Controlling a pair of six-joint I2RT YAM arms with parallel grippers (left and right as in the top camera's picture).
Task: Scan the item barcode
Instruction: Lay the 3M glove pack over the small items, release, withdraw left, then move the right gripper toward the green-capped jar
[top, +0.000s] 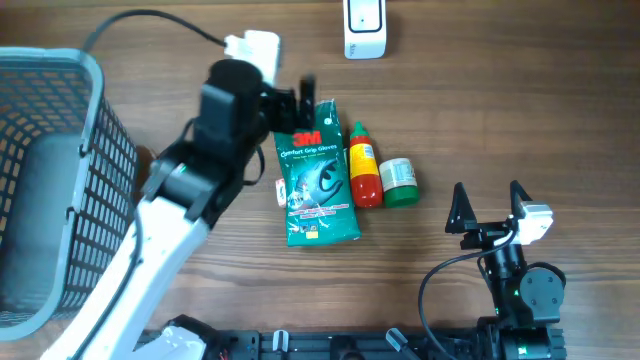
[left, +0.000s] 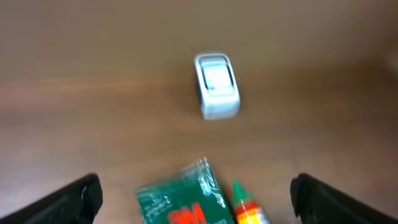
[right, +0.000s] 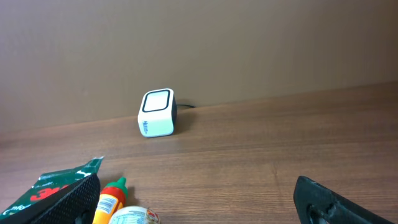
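At the far left a grey mesh basket stands on the wooden table. Next comes the left gripper, which hangs over the top edge of the glove packet. Its jaws are spread wide with nothing between them, though its wrist view is blurred. The packet lies flat near the table's middle. It is a green pouch with a red 3M logo at the top, white lettering that reads Comfort Grip Gloves, pale artwork in the centre, and small pale markings near the bottom edge (too small to tell whether one is the barcode). Along its right edge lies a red bottle with a yellow label and green cap, then a small white-labelled jar with a green lid. The white scanner sits at the far edge, well apart from the packet. At the right, near the front edge, the right gripper is open and empty.
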